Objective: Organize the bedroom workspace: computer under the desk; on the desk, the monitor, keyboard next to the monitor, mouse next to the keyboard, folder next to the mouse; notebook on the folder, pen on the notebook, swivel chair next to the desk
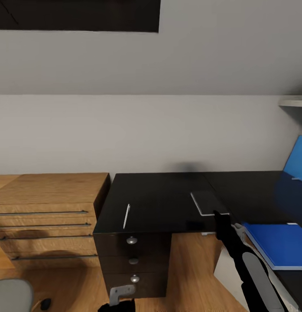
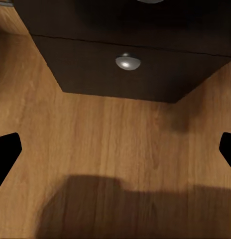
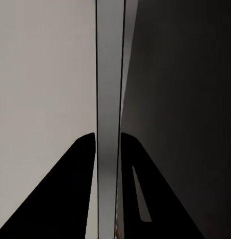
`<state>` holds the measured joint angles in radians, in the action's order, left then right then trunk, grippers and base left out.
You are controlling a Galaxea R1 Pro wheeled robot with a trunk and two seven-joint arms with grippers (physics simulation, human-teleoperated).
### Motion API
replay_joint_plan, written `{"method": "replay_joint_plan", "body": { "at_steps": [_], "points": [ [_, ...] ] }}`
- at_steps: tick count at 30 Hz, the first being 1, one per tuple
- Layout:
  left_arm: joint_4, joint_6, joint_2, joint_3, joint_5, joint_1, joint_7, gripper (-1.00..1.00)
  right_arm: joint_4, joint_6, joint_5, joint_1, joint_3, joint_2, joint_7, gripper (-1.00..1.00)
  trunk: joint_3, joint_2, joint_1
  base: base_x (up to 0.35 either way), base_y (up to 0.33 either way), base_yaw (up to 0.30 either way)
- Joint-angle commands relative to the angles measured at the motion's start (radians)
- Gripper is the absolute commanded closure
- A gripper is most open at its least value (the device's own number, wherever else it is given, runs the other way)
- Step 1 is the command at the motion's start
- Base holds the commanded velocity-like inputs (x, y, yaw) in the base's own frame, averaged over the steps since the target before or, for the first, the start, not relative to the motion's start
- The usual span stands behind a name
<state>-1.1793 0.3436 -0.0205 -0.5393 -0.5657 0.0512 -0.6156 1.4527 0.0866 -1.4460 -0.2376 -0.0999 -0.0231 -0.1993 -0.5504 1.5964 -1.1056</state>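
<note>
The dark notebook [image 1: 206, 202] with a pale edge is held up above the front of the black desk [image 1: 163, 195]. My right gripper [image 1: 220, 216] is shut on its near edge. In the right wrist view the notebook [image 3: 109, 74] runs edge-on as a thin grey slab between the fingers of the right gripper [image 3: 108, 139]. A thin white pen [image 1: 127, 216] lies on the desk's left part. The blue folder [image 1: 278, 245] rests on the desk at the right, and the blue-screened monitor [image 1: 298, 164] stands behind it. My left gripper [image 1: 120, 299] hangs low before the desk drawers, open [image 2: 115, 149] over the wooden floor.
A wooden dresser [image 1: 47, 216] stands left of the desk. The desk's drawer column has round knobs [image 1: 131, 240] [image 2: 128, 62]. The grey swivel chair [image 1: 10, 294] sits at the lower left, with a small dark object [image 1: 45, 303] on the floor beside it. A pale panel [image 1: 228, 271] shows under the desk.
</note>
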Motion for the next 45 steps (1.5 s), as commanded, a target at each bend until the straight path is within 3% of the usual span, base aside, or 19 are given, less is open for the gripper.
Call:
{"method": "replay_joint_plan", "body": {
  "at_steps": [1,5,12,30,33,37,38,45],
  "points": [
    [0.018,-0.013,0.000,-0.010,-0.006,0.001,-0.007,-1.00,0.002,0.004,-0.007,-0.001,-0.001,0.000,-0.003,1.00,-0.002,0.001,0.000,0.000,0.000,-0.200],
    [0.173,-0.068,-0.001,-0.029,-0.006,0.001,-0.006,-1.00,0.005,0.004,-0.007,0.000,-0.003,-0.001,-0.003,1.00,-0.006,0.001,0.000,0.000,0.000,-0.202],
    [0.307,-0.188,0.002,-0.030,-0.002,0.001,-0.003,-1.00,0.008,0.006,-0.007,0.001,-0.034,-0.001,-0.003,1.00,-0.013,0.001,0.000,-0.017,-0.017,-0.205],
    [0.338,-0.213,0.001,-0.028,-0.005,0.001,-0.003,-1.00,0.006,0.014,-0.007,0.001,-0.038,-0.001,-0.004,1.00,-0.025,0.001,0.000,-0.149,-0.193,-0.145],
    [0.355,-0.230,-0.017,-0.033,-0.006,0.001,-0.001,-1.00,0.000,0.015,-0.012,-0.001,-0.056,-0.019,-0.024,1.00,-0.025,0.001,0.000,0.000,0.000,0.000],
    [0.377,-0.253,-0.030,-0.032,-0.006,0.001,-0.001,-1.00,-0.005,0.015,-0.006,0.000,-0.079,-0.012,-0.049,1.00,-0.025,0.001,0.000,0.000,0.000,0.000],
    [0.383,-0.250,-0.031,-0.031,-0.006,0.001,-0.001,-1.00,-0.004,0.014,-0.002,0.000,-0.085,-0.006,-0.044,1.00,-0.025,0.001,0.000,0.000,0.000,0.000],
    [0.422,-0.290,-0.034,-0.037,-0.003,0.001,0.000,-1.00,0.001,0.016,0.001,0.001,-0.119,-0.031,-0.006,1.00,-0.025,0.001,0.000,0.000,0.000,0.000]
  ]
}}
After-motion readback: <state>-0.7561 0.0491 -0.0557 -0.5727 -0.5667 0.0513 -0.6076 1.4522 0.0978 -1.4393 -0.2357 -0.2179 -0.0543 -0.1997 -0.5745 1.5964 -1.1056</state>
